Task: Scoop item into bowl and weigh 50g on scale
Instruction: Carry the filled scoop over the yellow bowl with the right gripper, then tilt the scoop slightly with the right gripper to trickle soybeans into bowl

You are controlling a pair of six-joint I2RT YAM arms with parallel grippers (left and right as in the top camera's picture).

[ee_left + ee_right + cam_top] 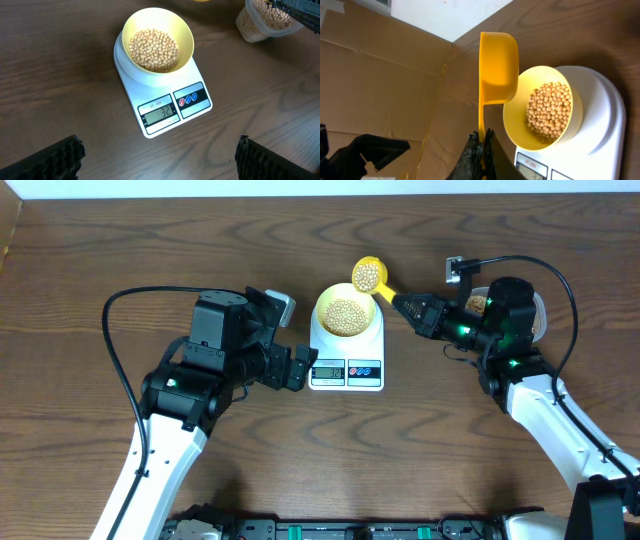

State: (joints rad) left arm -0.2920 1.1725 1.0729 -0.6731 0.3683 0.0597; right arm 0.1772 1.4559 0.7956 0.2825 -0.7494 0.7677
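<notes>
Right pincer (481, 139) is pressed together on the thin handle of a yellow scoop (497, 62), gripping it near the handle's end. Left pincer (159, 161) is spread wide and holds nothing; its two dark fingers (47, 159) sit at the bottom corners of the left wrist view, hovering over the wooden surface (60, 75) in front of the scale (197, 107).

One white scale stands mid-surface, with one pale yellow bowl (186, 35) centred on its platform. Inside the bowl is a heap of small tan beans (152, 49), too many to count. One scoop hangs by the bowl's far rim. One clear tub (250, 30) of more beans stands to the right, well apart from the scale.

From overhead, the scoop's cup is full of beans; the right wrist view shows only its yellow underside. Only the left wrist view makes the display legible: it reads 32, beside three round buttons (188, 99).
</notes>
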